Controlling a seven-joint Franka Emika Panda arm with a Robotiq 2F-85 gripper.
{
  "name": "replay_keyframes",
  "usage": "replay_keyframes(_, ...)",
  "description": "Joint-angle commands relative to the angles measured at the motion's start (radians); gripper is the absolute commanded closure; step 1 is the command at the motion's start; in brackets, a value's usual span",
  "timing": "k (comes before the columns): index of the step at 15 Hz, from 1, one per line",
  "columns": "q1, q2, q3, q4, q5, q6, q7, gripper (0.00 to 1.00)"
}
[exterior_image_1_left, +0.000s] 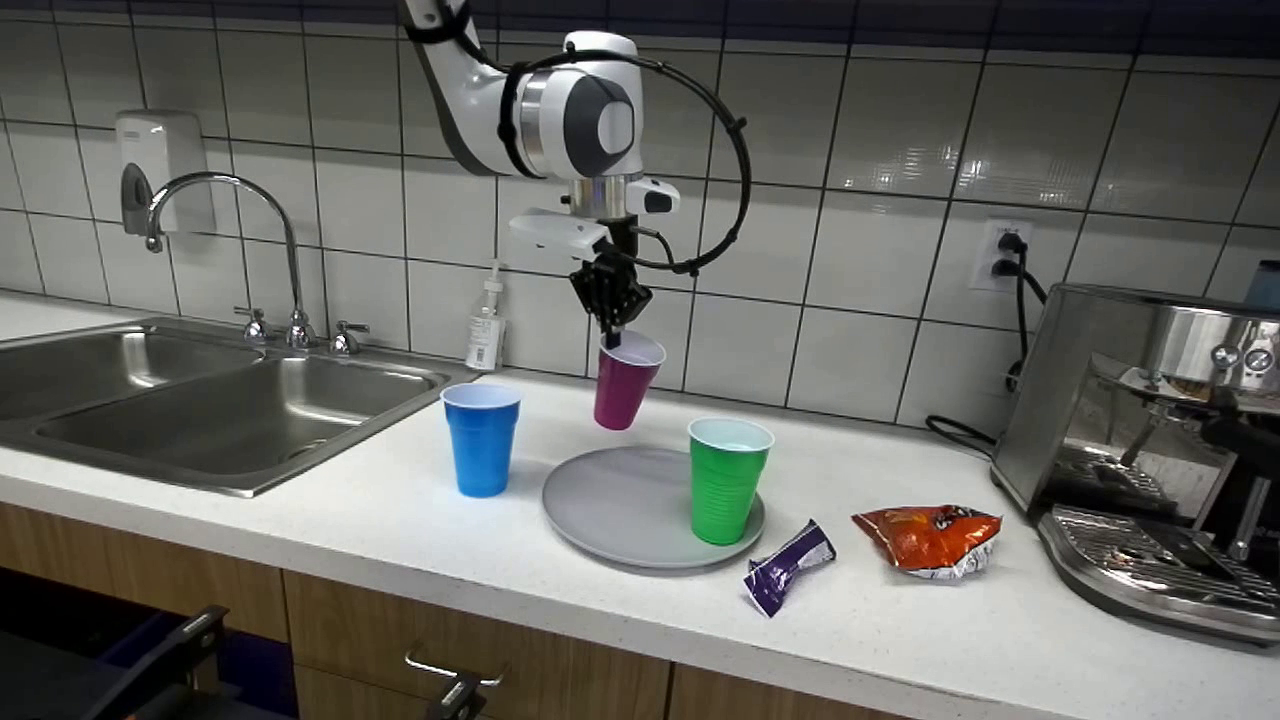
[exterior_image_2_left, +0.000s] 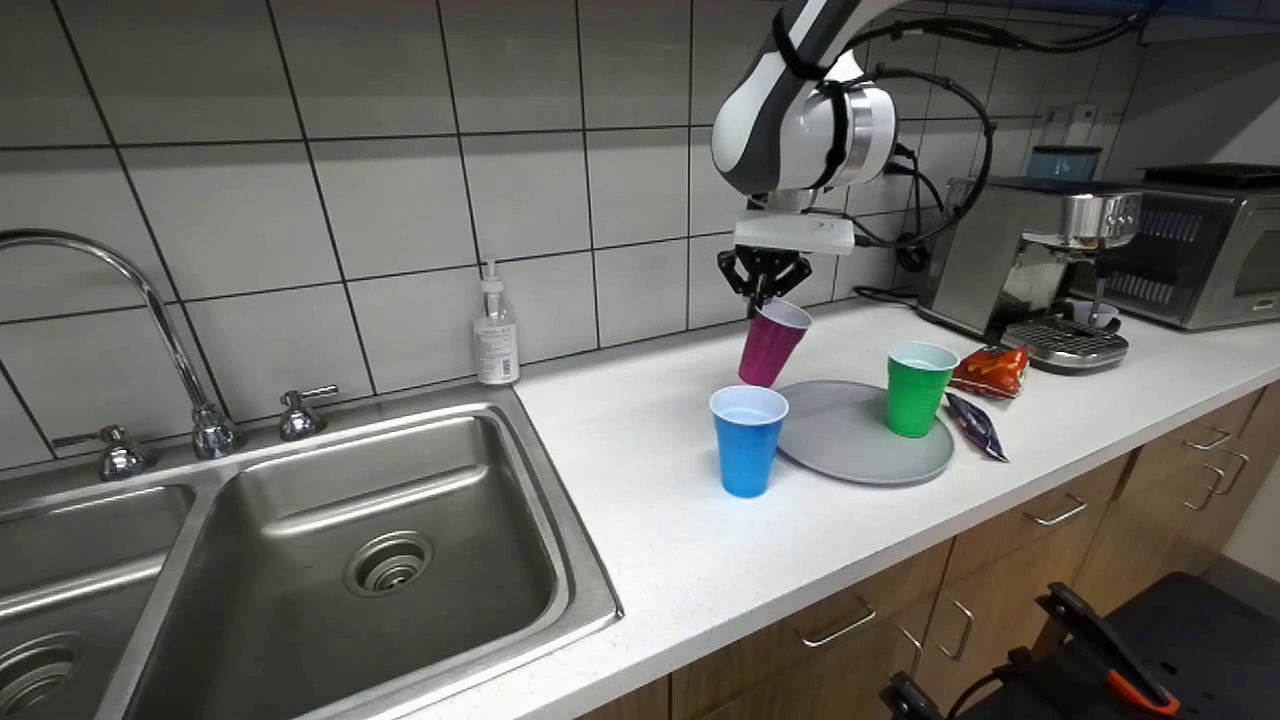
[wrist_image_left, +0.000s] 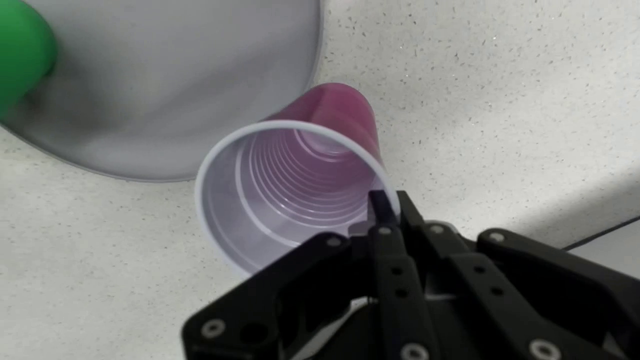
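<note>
Steel sink (exterior_image_1_left: 300, 390) sits well left of the plate (exterior_image_1_left: 620, 500). White dispenser (exterior_image_1_left: 165, 170) hangs on the tiles (exterior_image_1_left: 355, 195), also far left of plate. Chrome faucet (exterior_image_1_left: 292, 255) rises at the sink's wall side, left of plate. Pump bottle (exterior_image_1_left: 484, 337) stands by the wall, left of and behind plate. Blue cup (exterior_image_1_left: 482, 445): upright on the counter (exterior_image_1_left: 400, 520), near plate's left edge, apart from it.

Gripper (wrist_image_left: 393, 202): jaws narrow, pinching the rim of the magenta cup (exterior_image_1_left: 627, 390), one finger inside, one outside per wrist view. That cup is in the air on plate's wall side, tilted, base off the counter in both exterior views. Arm (exterior_image_1_left: 590, 110) hangs above, same side of plate.

Plate is grey, flat on the counter. Green cup (exterior_image_1_left: 728, 495) stands upright on plate's right part. Purple packet (exterior_image_1_left: 790, 568) lies just beside plate's front right edge. Orange bag (exterior_image_1_left: 928, 540) lies further right of plate. Outlet (exterior_image_1_left: 988, 258) with black plugs (exterior_image_1_left: 1010, 242) is up the wall, behind and right of plate. Coffee machine (exterior_image_1_left: 1070, 400) stands well right of plate; in an exterior view a boxy appliance (exterior_image_2_left: 1190, 270) sits farther right still.
</note>
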Motion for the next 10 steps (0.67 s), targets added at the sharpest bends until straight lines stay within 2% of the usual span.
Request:
replay_keyframes(1,-0.014,-0.060,-0.007,-0.070,-0.033,0.006,0.007,0.99)
replay_keyframes(10,-0.019,-0.061,-0.029,-0.105,-0.070,0.001,0.015,0.99)
